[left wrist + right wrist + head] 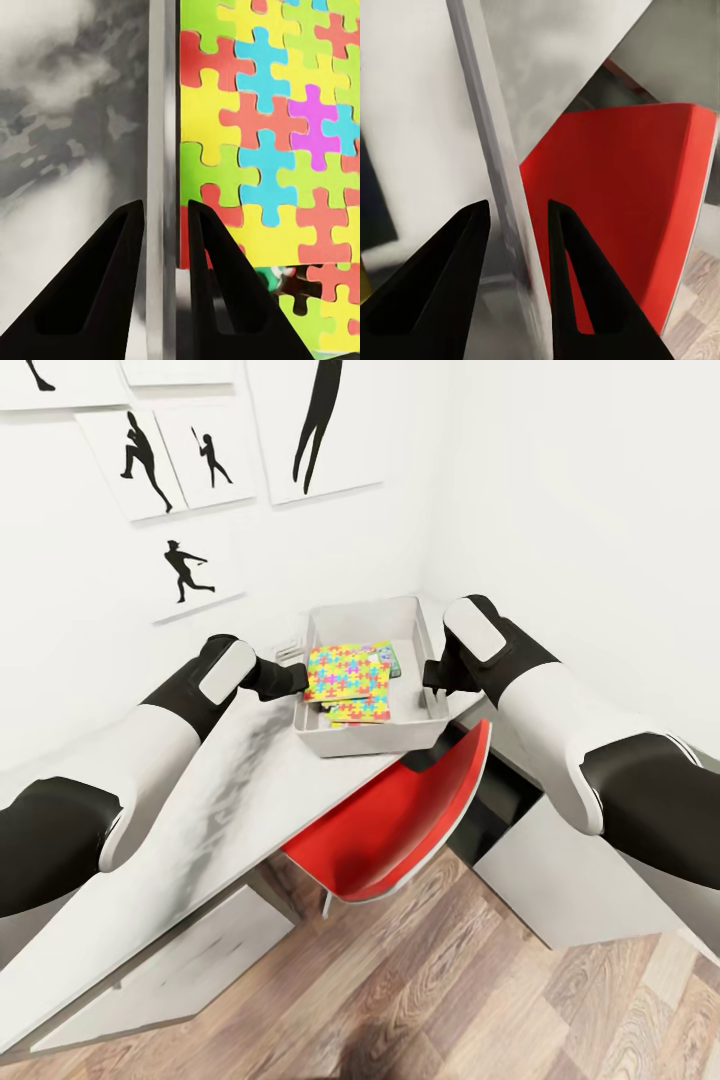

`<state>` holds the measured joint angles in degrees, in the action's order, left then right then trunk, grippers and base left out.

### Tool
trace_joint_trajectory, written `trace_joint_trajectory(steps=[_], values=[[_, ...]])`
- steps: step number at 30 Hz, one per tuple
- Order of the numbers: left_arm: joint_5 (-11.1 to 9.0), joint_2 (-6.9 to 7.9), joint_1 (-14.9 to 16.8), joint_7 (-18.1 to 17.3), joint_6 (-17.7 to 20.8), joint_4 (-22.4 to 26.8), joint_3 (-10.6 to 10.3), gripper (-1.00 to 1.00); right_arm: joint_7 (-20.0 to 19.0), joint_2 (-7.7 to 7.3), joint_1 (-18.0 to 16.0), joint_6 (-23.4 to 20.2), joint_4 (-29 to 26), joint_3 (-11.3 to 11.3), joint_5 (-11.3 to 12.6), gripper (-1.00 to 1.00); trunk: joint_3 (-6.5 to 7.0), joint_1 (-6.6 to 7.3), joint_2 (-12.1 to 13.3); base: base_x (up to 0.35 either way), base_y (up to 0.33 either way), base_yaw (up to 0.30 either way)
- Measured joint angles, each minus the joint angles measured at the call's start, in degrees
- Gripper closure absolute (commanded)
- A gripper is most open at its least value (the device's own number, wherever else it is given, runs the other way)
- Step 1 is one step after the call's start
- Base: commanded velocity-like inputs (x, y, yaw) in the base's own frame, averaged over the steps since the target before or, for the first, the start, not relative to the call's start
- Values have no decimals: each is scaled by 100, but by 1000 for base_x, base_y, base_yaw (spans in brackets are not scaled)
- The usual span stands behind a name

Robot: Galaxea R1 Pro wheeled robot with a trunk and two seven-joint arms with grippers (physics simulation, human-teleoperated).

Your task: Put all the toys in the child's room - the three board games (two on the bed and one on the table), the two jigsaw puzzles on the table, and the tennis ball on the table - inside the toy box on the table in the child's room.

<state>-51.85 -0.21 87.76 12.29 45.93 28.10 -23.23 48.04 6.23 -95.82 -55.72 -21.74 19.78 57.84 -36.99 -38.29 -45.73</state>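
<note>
Both arms reach over the tabletop (215, 790) to the toy box (375, 738). Left pincer (165, 225) straddles one wall, right pincer (517, 225) the opposite wall, fingers barely parted around each rim. Jigsaw puzzles (347, 672) lie stacked inside; red chair (400, 820) sits underneath.

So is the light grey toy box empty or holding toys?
Holding toys: light grey toy box contains two bright jigsaw-patterned squares, a green-edged box beneath.

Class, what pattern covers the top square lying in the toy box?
Interlocking multicoloured jigsaw pieces on the top jigsaw puzzle; the left wrist view shows it best.
</note>
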Motion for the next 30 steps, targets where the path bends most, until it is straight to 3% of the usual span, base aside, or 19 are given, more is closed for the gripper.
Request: trace_joint_trajectory(steps=[7, 30], values=[[0, 0, 0, 2, 1, 2, -1, 100, 0, -2, 0, 1, 0, 0, 5, 100, 50, -2, 1, -68, 11, 0], [5, -1, 0, 1, 12, 1, 6, 100, -3, -2, 2, -10, 0, -10, -3, 100, 55, -3, 1, -195, 103, 0]])
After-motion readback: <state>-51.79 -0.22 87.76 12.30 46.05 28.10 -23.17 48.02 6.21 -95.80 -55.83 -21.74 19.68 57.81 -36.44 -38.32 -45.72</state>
